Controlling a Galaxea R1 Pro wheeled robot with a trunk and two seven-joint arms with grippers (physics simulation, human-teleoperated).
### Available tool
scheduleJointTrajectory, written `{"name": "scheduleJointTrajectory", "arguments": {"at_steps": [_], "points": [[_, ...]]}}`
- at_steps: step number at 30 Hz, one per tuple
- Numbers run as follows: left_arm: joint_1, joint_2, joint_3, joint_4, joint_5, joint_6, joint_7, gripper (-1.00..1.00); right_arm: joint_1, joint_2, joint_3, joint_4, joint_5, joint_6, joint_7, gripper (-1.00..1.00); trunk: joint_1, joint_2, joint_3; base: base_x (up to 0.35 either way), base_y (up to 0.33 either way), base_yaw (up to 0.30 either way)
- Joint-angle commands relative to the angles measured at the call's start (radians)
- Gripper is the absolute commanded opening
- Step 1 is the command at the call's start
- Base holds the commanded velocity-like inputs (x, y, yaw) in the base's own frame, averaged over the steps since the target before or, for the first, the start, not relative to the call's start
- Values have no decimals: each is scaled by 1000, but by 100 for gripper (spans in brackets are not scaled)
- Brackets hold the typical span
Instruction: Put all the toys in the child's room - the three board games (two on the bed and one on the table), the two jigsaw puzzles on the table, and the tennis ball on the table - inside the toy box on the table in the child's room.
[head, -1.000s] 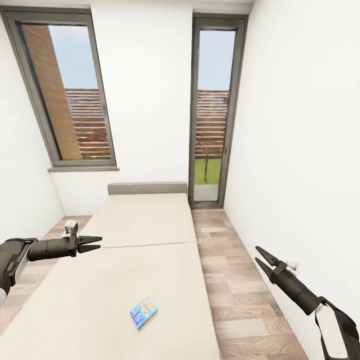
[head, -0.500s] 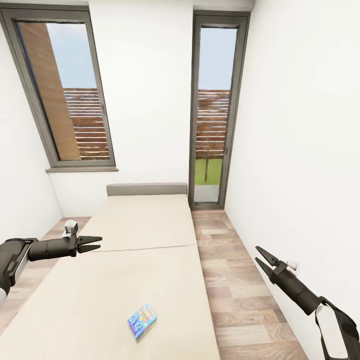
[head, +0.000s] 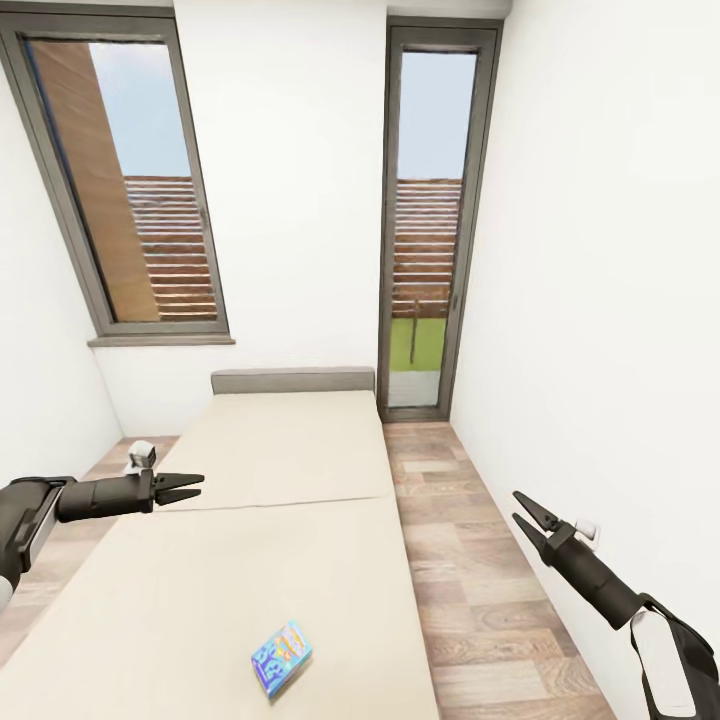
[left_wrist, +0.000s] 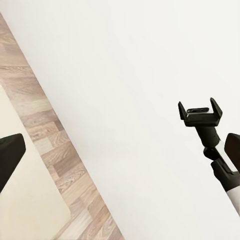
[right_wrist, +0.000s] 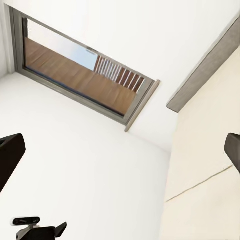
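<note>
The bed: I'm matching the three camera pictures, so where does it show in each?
Head view: the bed fills the lower middle.
Left wrist view: a corner of the bed, beside the plank floor.
Right wrist view: the bed meeting its grey headboard.
Shared landmark: that headboard, also in the head view.

Board game (head: 281, 656): small flat blue box, printed top with yellow and pale markings; lies flat on the mattress near the foot end, turned at a slant to the bed's edges; nothing touching it
Bed (head: 290, 455): low and wide, bare beige mattress with a seam across the middle (two sections); grey-brown low headboard (head: 292, 380) against the white wall
Child's room: white walls; wood-plank floor (head: 470, 560) beside the bed; two dark-framed windows
</note>
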Motion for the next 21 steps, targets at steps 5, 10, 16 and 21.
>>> {"name": "scheduleJointTrajectory", "arguments": {"at_steps": [5, 10, 16, 21], "points": [[0, 0, 1, 0, -4, 10, -5, 100, -1, 0, -1, 0, -2, 4, 2, 100, 0, -1, 0, 11, 0, 0], [-1, 0, 1, 0, -4, 9, -5, 100, 0, 0, -1, 0, -2, 3, 2, 100, 0, -1, 0, 103, 0, 0], [0, 0, 1, 0, -4, 9, -5, 100, -1, 0, -1, 0, -2, 3, 3, 100, 0, -1, 0, 140, 0, 0], [-1, 0, 0, 0, -4, 10, -5, 100, -1, 0, -1, -1, 0, 3, 2, 100, 0, -1, 0, 23, 0, 0]]}}
